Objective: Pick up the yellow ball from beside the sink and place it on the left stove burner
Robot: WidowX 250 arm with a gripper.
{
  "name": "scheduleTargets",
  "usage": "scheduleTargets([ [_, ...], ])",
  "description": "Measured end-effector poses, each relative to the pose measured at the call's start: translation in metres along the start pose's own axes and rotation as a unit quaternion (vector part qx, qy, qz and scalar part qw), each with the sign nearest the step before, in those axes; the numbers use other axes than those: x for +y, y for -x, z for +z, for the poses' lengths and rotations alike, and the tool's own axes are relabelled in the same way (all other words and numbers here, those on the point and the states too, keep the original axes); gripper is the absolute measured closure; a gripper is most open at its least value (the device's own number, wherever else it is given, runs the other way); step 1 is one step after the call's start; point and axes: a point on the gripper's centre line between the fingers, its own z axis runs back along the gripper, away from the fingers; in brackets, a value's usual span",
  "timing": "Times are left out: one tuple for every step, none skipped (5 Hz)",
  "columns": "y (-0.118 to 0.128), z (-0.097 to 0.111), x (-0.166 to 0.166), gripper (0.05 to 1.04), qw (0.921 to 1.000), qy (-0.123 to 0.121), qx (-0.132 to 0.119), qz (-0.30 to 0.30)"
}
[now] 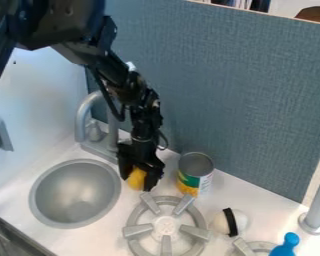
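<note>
Camera view: black two-finger pincer (138,183) just left of centre, low over the white tabletop (109,225), apparently clamped on a rounded yellow object (136,178). Location of the yellow object: between the fingers and partly covered by them, near the right rim of the round silver basin (76,190). Firmness of grip and contact with the tabletop: not determinable.

Probable faults and causes:

1. Slip. Likely cause: curved surface, with off-centre finger contact. Possible result: drop, then roll into the basin at lower left.

2. Can strike. Likely cause: low swing to the right, with little clearance from the open metal can with green, yellow and white label (195,177). Possible result: tipping against the blue-grey textured partition (249,90) or onto the grey pronged burner (137,229) at lower centre.

3. Prong snag. Likely cause: insufficient lift during travel towards the bottom of the frame.

4. Faucet catch. Likely cause: leftward travel of the black arm (126,85), with a looped black cable (116,116) close to the curved grey faucet (80,120). Check clearance on that side; avoid fast lateral motion at low height.
</note>
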Motion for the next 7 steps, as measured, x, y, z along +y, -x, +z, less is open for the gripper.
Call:
scheduleTargets([
  [-0.002,-0.002,0.003,0.354,0.9999,-0.009,0.005,0.004],
  [-0.001,-0.002,0.003,0.372,0.9999,-0.005,0.009,0.003],
  [0.015,0.001,-0.002,0.373,0.9996,0.002,0.019,-0.018],
  [0.018,0.034,-0.010,0.373,0.9987,-0.019,-0.023,-0.042],
  [0.032,0.042,-0.029,0.373,0.9963,-0.016,-0.009,-0.084],
  [0.046,0.050,-0.044,0.373,0.9937,-0.009,-0.004,-0.112],
  [0.051,0.047,-0.067,0.373,0.9900,-0.002,-0.004,-0.141],
])
